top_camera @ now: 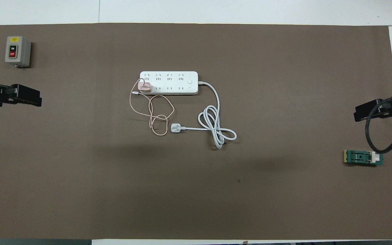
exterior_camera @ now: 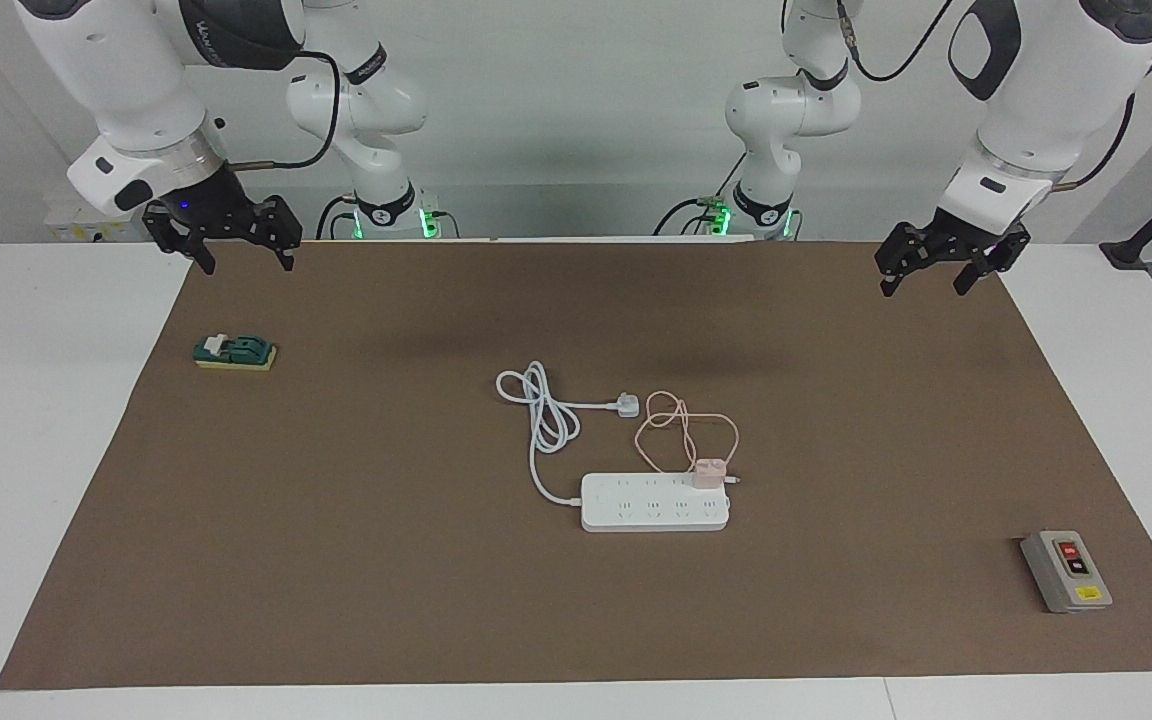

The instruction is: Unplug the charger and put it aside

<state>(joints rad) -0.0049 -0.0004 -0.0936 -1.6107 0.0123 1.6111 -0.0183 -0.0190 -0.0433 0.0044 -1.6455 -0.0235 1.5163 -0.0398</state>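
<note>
Currently, you have the charger (exterior_camera: 709, 472) plugged into the power strip (exterior_camera: 655, 502) at mid-table, at the strip's end toward the left arm; its pink cable (exterior_camera: 686, 432) loops on the brown mat (exterior_camera: 336, 560) nearer the robots. The left gripper (exterior_camera: 944, 262) hangs spread over the mat's left-arm edge, waiting. The right gripper (exterior_camera: 236, 240) hangs spread near the green block (exterior_camera: 234, 352). A grey switch box (exterior_camera: 1066, 571) lies well apart.

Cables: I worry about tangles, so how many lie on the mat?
2. The thin pink cable loops beside the charger; the thick white cord coils beside it, toward the right arm's end.
</note>
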